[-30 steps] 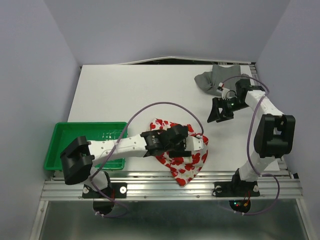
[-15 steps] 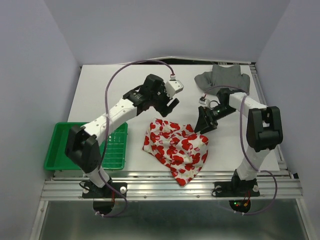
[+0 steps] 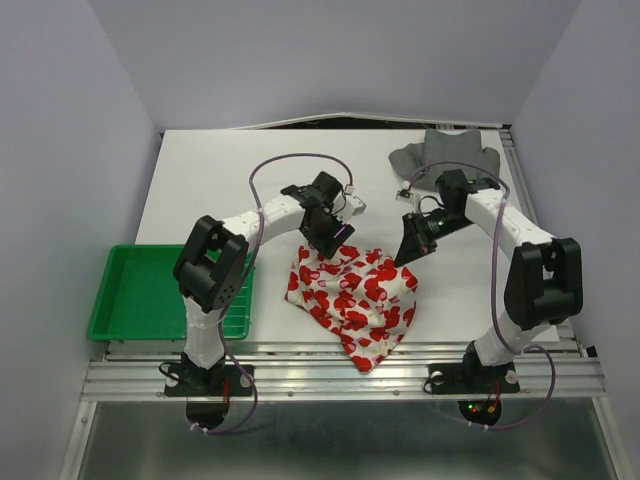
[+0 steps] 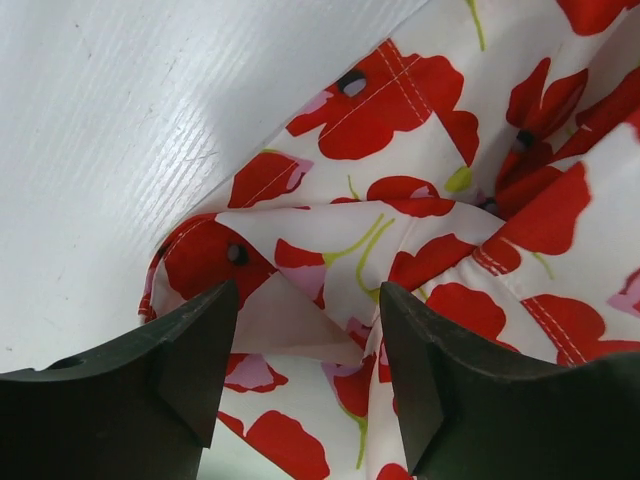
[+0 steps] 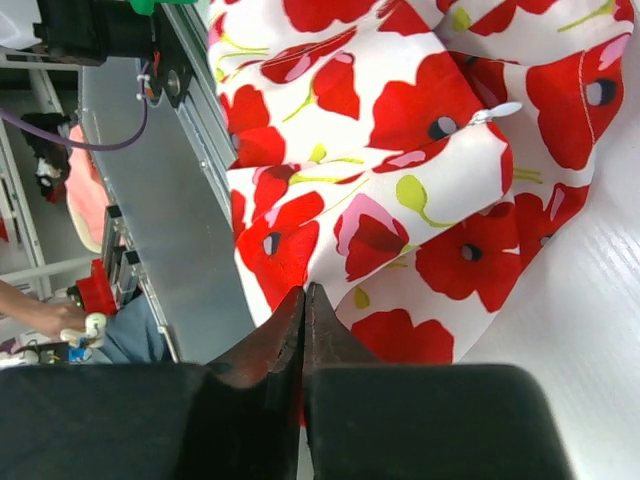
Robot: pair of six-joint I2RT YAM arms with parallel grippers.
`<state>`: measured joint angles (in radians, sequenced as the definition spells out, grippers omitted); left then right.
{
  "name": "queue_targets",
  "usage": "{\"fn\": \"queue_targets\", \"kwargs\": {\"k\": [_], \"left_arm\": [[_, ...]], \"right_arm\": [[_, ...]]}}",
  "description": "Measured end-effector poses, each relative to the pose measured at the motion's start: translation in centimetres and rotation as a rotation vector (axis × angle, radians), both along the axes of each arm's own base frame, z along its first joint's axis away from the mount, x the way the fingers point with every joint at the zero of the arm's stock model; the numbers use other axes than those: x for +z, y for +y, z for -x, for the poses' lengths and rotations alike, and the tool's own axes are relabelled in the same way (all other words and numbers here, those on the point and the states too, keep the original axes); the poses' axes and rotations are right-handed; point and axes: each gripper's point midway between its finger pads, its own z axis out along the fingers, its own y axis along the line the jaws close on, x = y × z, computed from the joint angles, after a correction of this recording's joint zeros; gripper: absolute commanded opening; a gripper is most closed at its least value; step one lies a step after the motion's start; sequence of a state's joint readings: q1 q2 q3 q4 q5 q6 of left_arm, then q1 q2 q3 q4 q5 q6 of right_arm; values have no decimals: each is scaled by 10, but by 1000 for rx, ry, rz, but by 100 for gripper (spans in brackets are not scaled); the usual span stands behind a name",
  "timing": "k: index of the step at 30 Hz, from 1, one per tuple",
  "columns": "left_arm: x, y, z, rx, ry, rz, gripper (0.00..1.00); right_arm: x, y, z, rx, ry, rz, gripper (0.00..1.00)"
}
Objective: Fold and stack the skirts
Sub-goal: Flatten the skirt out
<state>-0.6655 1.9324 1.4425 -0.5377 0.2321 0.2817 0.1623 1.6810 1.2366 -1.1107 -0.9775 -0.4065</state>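
Left gripper (image 4: 305,300), elbow bent, gapes over printed skirt (image 3: 355,295) — right gripper (image 5: 303,292) reaches down, pinched shut.

Bright, even, diffuse light; shadows faint, soft; wrist views: printed skirt (image 4: 420,230) sharp, near jaws dark, slightly blurred.

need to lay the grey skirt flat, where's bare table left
Table is bare far left, between green tray and back edge. Crowded mid-table: left pincer and right pincer at the printed skirt; grey skirt far right.
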Motion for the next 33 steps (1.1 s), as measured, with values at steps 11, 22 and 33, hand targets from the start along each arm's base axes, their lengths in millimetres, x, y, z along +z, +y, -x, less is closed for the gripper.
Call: {"fn": "queue_targets", "kwargs": {"k": [11, 22, 33], "left_arm": [[-4, 19, -10, 102, -26, -52, 82], [-8, 41, -15, 181, -7, -79, 78], [-9, 42, -14, 192, 74, -28, 0]], "right_arm": [[23, -5, 1, 51, -153, 4, 1], [51, -21, 2, 105, -417, 83, 1], [34, -36, -14, 78, -463, 210, 1]]}}
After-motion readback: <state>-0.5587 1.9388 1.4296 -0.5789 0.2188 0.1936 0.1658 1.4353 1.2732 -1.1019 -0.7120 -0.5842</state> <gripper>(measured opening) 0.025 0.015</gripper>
